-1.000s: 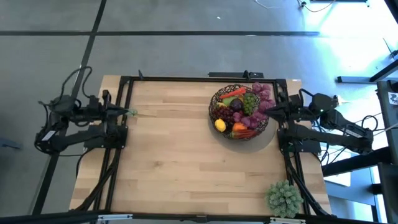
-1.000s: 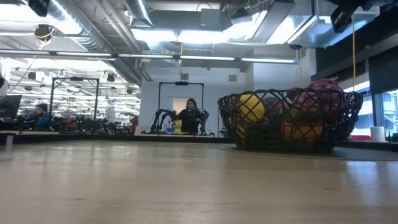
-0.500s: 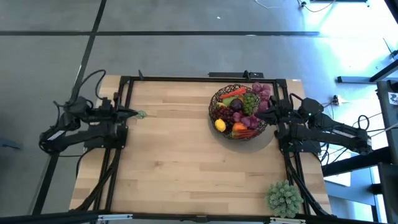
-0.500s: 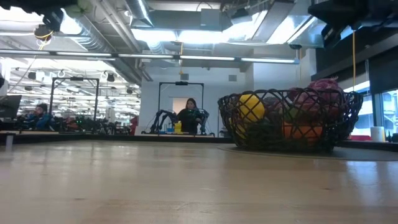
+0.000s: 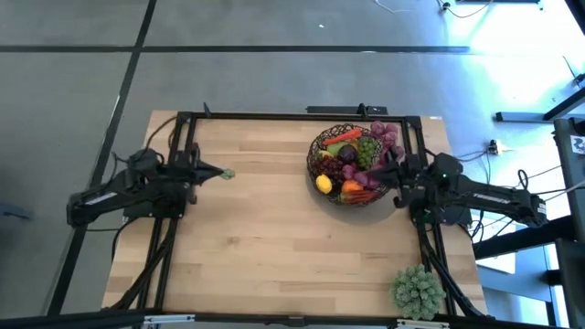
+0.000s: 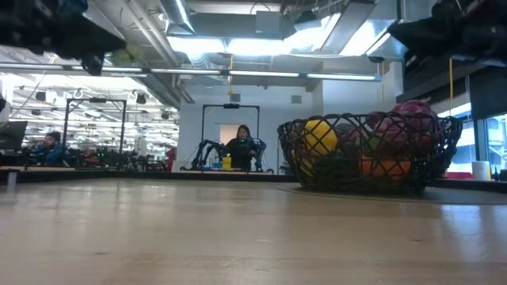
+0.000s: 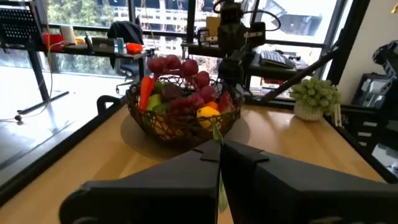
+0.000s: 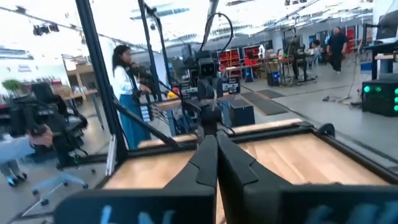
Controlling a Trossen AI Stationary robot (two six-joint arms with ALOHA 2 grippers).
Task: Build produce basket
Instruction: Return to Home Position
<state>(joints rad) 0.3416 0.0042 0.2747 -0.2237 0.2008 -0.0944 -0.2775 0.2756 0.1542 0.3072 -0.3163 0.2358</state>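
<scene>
The left gripper [image 5: 218, 172] pinches a green bit [image 7: 216, 133]; the basket [image 5: 314, 151] of produce [image 5: 352, 161] is well ahead. The right gripper [image 5: 387, 171], pressed together, is beside it.

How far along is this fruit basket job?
Nearly done: the round dark wire basket is heaped with mixed fruits and vegetables. The left gripper, well away from it, pinches a small green scrap; the right gripper is shut near the basket. Only that scrap seems left.
</scene>
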